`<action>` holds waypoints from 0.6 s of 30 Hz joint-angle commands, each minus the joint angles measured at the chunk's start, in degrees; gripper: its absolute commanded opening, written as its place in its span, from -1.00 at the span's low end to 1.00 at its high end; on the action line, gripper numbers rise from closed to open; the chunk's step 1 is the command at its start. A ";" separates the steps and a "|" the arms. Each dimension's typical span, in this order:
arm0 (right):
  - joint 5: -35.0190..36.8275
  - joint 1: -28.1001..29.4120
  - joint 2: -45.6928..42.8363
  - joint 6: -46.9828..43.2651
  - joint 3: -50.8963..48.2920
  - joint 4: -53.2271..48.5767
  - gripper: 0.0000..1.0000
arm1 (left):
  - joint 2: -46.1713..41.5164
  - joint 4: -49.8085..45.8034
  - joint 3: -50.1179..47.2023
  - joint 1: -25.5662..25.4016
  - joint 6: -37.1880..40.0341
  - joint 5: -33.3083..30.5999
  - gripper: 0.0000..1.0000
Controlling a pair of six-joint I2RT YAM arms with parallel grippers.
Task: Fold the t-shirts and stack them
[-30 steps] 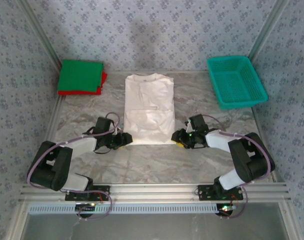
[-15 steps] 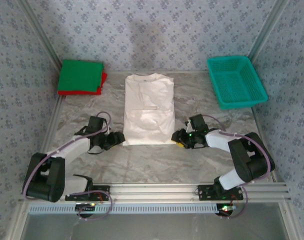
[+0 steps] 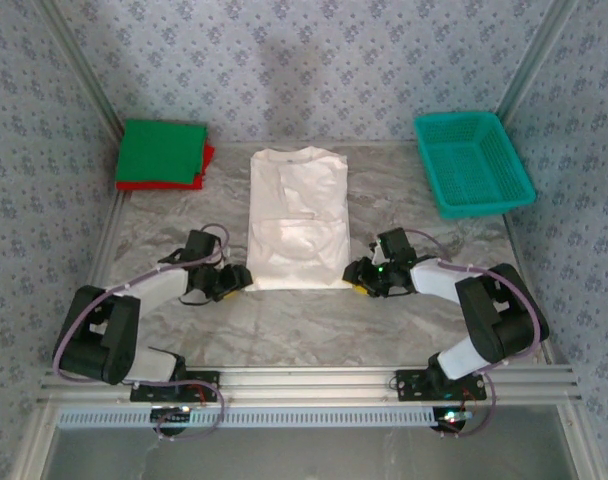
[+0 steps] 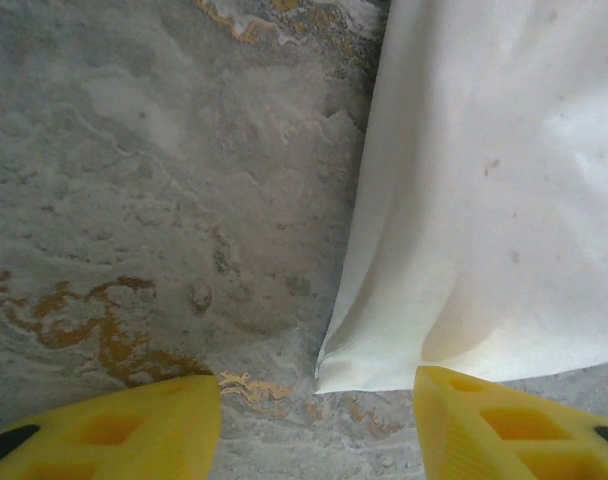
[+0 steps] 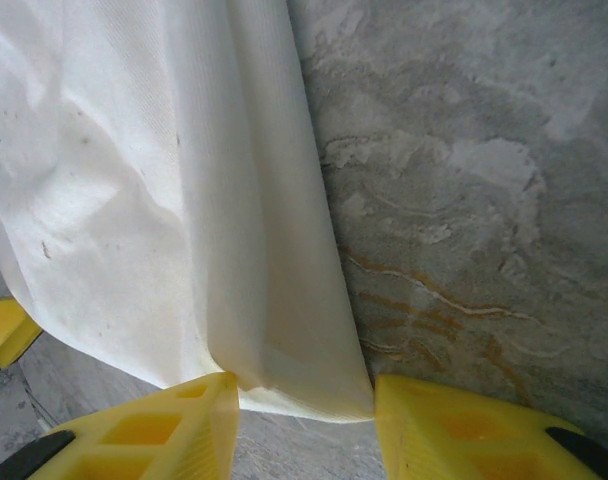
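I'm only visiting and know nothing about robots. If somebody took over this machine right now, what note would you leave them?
Left gripper: open, low at the near left corner of the off-white t-shirt, not holding it.
Right gripper: open, straddling the near right corner, nothing pinched.
Things: off-white t-shirt lies mid-table as a long rectangle; green t-shirt sits folded on the red t-shirt, far left; teal basket far right.
Done: two shirts stacked.
Left: probably grip both near corners, fold the off-white t-shirt, stack it on the green t-shirt.

No legible txt or labels anywhere
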 commanded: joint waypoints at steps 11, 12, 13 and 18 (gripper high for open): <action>1.26 2.16 3.99 0.32 0.67 4.77 -0.12 | 2.85 9.46 2.57 -4.66 -2.60 6.21 -0.10; 1.26 2.17 4.06 0.32 0.63 4.83 -0.12 | 2.62 7.56 3.59 -4.92 -2.43 5.49 -0.10; 1.19 2.16 4.08 0.42 0.72 4.83 -0.12 | 2.32 5.39 4.57 -5.22 -2.11 4.55 -0.10; 1.17 2.22 4.25 0.35 0.98 4.77 -0.12 | 1.38 -2.00 6.41 -5.77 -2.00 1.41 -0.10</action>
